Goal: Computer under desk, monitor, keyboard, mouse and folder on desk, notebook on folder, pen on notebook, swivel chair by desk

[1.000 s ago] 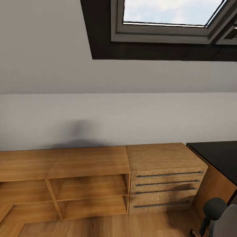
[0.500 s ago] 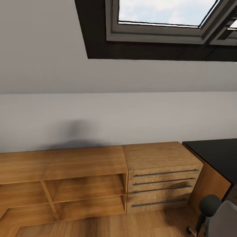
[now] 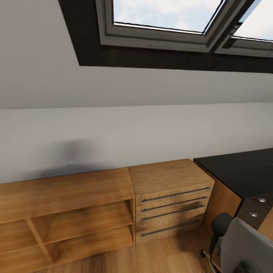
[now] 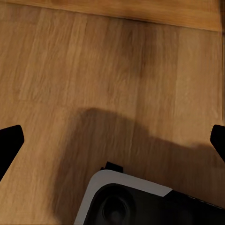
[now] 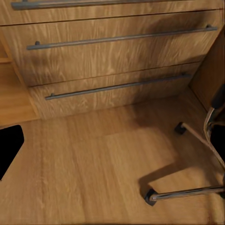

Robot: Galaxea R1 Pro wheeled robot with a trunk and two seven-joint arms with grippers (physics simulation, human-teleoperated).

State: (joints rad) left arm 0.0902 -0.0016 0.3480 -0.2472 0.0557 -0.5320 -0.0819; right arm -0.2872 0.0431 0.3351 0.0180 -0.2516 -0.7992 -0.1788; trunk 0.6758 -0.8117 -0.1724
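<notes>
The desk (image 3: 239, 170), glossy black on top, enters the head view at the right, with round silver knobs (image 3: 261, 200) on its dark drawers. The grey back of the swivel chair (image 3: 244, 246) and one black armrest (image 3: 221, 224) show at the lower right corner. The chair's chrome base (image 5: 187, 192) and a castor (image 5: 150, 196) stand on the wood floor in the right wrist view. My left gripper (image 4: 112, 145) is open over bare floor, holding nothing. My right gripper (image 5: 112, 147) is open too, one black fingertip (image 5: 7, 147) at the frame's edge. Computer, monitor, keyboard, mouse, folder, notebook and pen are out of view.
A low light-wood cabinet (image 3: 64, 189) with open shelves runs along the grey wall, with a chest of several drawers (image 3: 170, 204) between it and the desk. A skylight (image 3: 163, 19) sits in the sloped ceiling. My own base (image 4: 136, 201) shows under the left gripper.
The whole head view has shifted: the camera turned right. More of the desk, its knobbed drawers and the chair back have come into view; the cabinet slid left.
</notes>
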